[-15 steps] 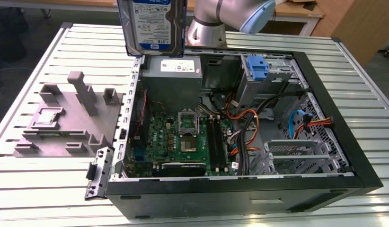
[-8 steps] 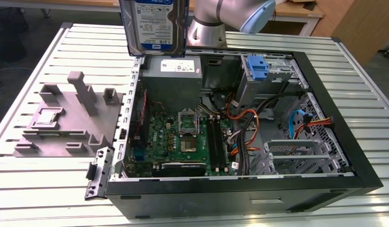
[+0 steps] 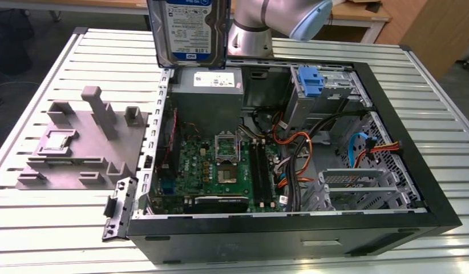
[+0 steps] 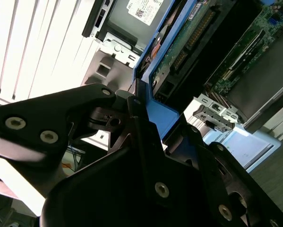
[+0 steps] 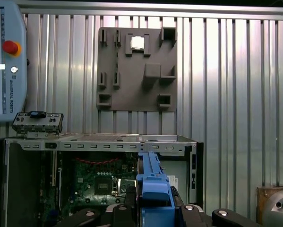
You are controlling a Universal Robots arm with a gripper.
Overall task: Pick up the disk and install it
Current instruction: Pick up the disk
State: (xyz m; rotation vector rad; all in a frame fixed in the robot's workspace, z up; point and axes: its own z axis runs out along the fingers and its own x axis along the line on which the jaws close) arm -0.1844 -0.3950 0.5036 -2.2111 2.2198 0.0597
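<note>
**Disk held upright above the open computer case**

The disk (image 3: pixel 187 31) is off the counter and stands on edge in the air, its white-and-blue label facing the exterior camera. Its lower edge hangs over the far side of the open computer case (image 3: pixel 295 240), just above the grey power supply (image 3: pixel 211 85). In the second wrist view its green circuit-board underside and blue carrier frame show. In the first wrist view the frame's blue edge runs straight out from the pincer (image 5: pixel 154 208), whose black fingers (image 5: pixel 127 204) press on the disk's two sides, pinching it. The silver robot arm (image 3: pixel 273 23) rises behind the disk.

Inside the case lie the green motherboard (image 3: pixel 219 165), orange and blue cables, and, near the far corner on the exterior view's right, a bare blue bracket (image 3: pixel 312 80) in the drive bay.

On the slatted metal counter (image 3: pixel 52 228), at the exterior view's left of the case, sits a grey fixture plate (image 3: pixel 75 148) with raised blocks. A small square silver chip (image 5: pixel 137 42) rests in one of its pockets. A teach pendant (image 5: pixel 4 61) lies on the counter, apart from the plate.
</note>
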